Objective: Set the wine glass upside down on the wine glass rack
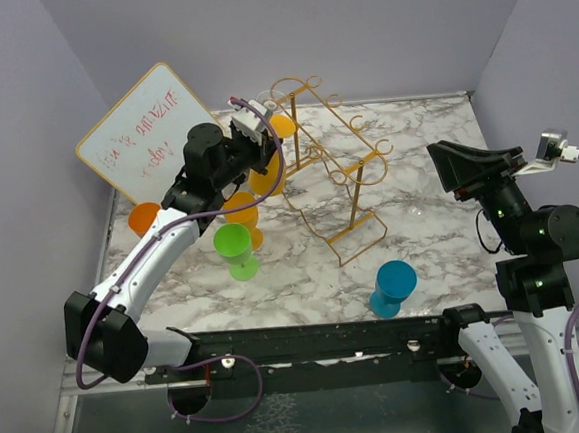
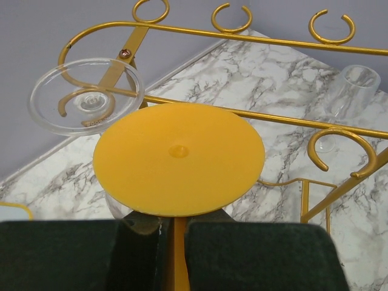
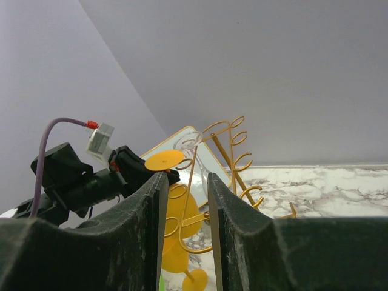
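While left gripper [image 2: 174,245] clamps orange wine glass [image 2: 179,159] stem, clear glass [image 2: 85,97] on rack [image 2: 242,40] just ahead, right gripper [image 3: 185,203] half-open, empty

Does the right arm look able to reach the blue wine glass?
Probably yes: the right gripper is open and empty, and the blue wine glass stands alone, clear of the wine glass rack.
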Available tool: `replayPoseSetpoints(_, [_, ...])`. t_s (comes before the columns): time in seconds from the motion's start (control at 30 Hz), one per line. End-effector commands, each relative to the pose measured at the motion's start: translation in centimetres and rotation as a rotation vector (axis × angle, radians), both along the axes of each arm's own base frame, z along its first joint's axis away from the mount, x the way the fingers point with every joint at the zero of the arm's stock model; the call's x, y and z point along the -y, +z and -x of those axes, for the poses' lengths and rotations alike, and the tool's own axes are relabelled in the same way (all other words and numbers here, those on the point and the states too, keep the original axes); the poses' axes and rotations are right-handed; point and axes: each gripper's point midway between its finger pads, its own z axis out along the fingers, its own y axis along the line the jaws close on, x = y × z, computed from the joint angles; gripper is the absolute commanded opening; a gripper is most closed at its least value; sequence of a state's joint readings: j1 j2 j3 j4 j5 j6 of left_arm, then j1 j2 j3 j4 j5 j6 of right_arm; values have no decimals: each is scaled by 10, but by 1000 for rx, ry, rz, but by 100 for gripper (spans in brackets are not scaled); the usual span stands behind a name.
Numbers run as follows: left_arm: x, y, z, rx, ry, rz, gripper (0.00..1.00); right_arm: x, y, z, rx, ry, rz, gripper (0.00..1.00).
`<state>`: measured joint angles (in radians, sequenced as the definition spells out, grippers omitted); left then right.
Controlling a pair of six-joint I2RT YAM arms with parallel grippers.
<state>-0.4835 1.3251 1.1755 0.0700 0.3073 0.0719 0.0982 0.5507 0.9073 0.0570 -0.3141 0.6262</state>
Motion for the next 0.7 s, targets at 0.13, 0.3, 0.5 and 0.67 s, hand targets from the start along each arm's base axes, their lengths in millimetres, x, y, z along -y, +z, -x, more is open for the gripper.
replayPoseSetpoints(0.13, [12, 18, -6, 50, -47, 49, 0, 4, -9, -4, -31, -26, -1, 37])
replayPoseSetpoints(0.3, [17, 10, -5, 20, -69, 61, 0, 5, -9, -4, -31, -31, -1, 36])
replayPoseSetpoints(0.5, [20, 8, -6, 16, -78, 82, 0, 4, -9, -4, -33, -27, -4, 36])
replayPoseSetpoints(0.67, [23, 1, -7, 5, -91, 79, 0, 5, -8, -2, -26, -29, -3, 36])
